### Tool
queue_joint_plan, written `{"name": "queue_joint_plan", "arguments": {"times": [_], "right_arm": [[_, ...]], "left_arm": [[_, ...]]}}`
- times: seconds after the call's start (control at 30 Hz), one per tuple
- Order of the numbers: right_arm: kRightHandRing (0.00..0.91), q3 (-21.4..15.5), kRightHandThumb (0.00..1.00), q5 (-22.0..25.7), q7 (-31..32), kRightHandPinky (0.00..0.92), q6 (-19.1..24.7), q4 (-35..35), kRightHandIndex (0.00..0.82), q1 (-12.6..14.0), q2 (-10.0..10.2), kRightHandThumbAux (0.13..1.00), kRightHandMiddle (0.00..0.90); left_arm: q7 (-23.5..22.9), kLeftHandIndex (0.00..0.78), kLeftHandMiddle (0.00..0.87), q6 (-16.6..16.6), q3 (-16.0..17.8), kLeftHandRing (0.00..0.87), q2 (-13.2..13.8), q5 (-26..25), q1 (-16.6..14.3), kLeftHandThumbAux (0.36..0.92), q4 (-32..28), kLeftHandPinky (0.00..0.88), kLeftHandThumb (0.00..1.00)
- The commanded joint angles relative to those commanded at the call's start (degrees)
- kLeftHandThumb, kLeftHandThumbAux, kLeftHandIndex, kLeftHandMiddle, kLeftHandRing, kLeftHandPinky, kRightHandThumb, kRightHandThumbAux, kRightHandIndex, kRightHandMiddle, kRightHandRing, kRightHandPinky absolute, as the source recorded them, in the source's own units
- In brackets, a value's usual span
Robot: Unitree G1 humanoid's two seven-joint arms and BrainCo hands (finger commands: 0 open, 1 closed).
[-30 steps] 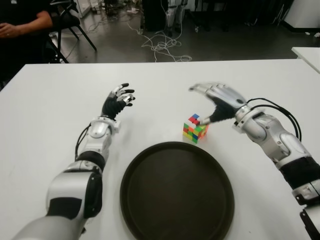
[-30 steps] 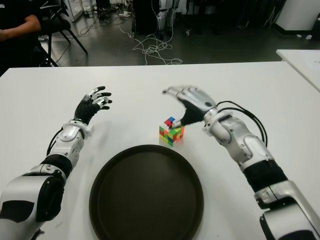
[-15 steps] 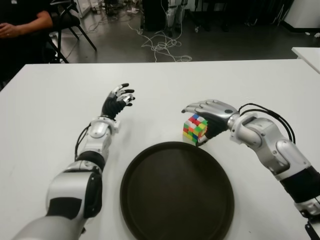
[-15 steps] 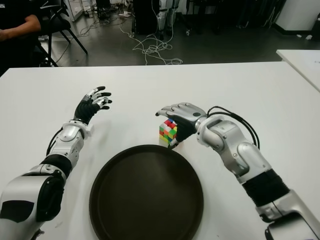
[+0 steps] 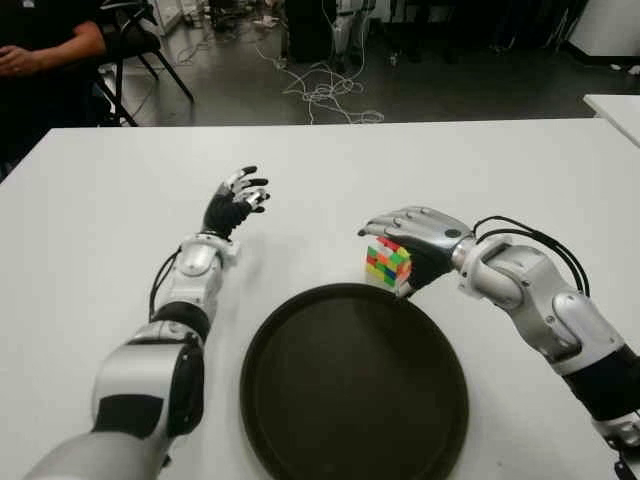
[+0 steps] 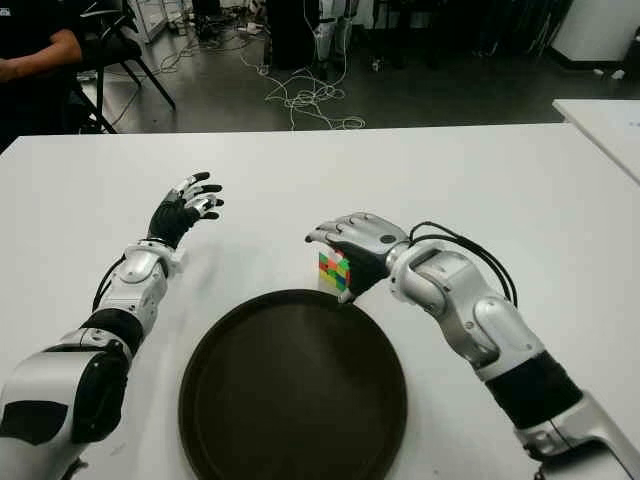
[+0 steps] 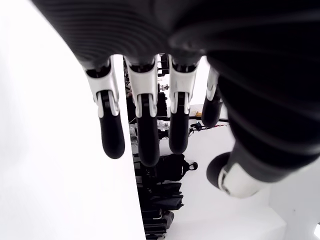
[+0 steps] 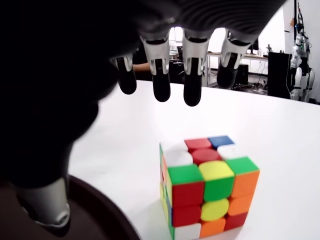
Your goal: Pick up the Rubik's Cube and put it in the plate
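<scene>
both eye views looked forward and down from the head at the white table [image 5: 480,160], sharing it; each wrist view sat close behind its own fingers above that table.

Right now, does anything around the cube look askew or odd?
No, nor does the Rubik's Cube itself: its top layer is in line with the layers below. It stands on the table beside the plate, under the right hand's spread fingers.

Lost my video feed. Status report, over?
Right hand open, arched over multicoloured Rubik's Cube, no grasp yet. Cube on white table beside round dark plate rim. Left hand open, idle, left of cube. Nothing blocking.
</scene>
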Motion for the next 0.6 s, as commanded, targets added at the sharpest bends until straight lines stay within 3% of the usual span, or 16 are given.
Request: {"name": "queue_joint_plan", "arguments": {"times": [0.27, 0.6], "right_arm": [[0.12, 0.39, 0.0, -0.51, 0.93, 0.091, 0.5, -0.13, 0.102, -0.05, 0.46, 0.725, 0.128], [0.137, 0.32, 0.0, -0.77, -0.12, 0.124, 0.52, 1.02, 0.123, -0.18, 1.03, 0.72, 0.141]], "left_arm": [[-0.02, 0.164, 0.267, 0.02, 0.04, 0.298, 0.0, -0.06, 0.05, 0.7, -0.03, 0.336, 0.261], [0.13, 0.155, 0.259, 0.12, -0.09, 0.292, 0.03, 0.11, 0.04, 0.692, 0.0, 0.339, 0.235]]}}
